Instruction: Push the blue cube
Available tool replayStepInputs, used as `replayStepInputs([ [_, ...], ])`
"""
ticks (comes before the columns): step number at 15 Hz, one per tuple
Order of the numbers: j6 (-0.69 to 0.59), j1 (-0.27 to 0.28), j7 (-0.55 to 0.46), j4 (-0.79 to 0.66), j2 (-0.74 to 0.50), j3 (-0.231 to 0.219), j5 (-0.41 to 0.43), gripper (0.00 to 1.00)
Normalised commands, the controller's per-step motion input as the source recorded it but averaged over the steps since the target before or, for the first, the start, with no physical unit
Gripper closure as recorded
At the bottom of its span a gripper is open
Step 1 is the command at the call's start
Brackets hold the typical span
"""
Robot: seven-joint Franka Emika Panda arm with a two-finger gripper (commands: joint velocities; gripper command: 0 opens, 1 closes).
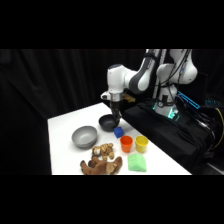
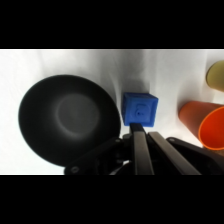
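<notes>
Since the cube (image 2: 140, 109) looks small, rigid and light, it should slide readily; push a flat face. It sits beside the bowl (image 2: 67, 117), mid-table. Gripper (image 2: 138, 131) fingers look pressed together against it.

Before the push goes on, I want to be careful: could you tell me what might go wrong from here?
1. The blue cube sits right beside the dark bowl; a push angled that way would likely shove the bowl too.
2. The orange cup stands upright close on the cube's other side, with the yellow cup next to it; a push that way could tip them.
3. The claw meets the cube near one edge, so the cube may twist rather than slide straight.
</notes>
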Motion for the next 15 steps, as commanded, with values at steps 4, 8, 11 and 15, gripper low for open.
replayStepInputs([
  [4, -0.6, 0.006, 0.11, 0.2, -0.39, -0.001, -0.162, 0.5],
  [8, -0.46, 0.013, 0.09, 0.23, -0.23, 0.019, -0.117, 0.17],
  [11, -0.39, 0.027, 0.07, 0.22, -0.18, 0.02, -0.061, 0.0],
  [15, -0.33, 0.042, 0.21, 0.17, -0.17, 0.065, -0.118, 0.0],
])
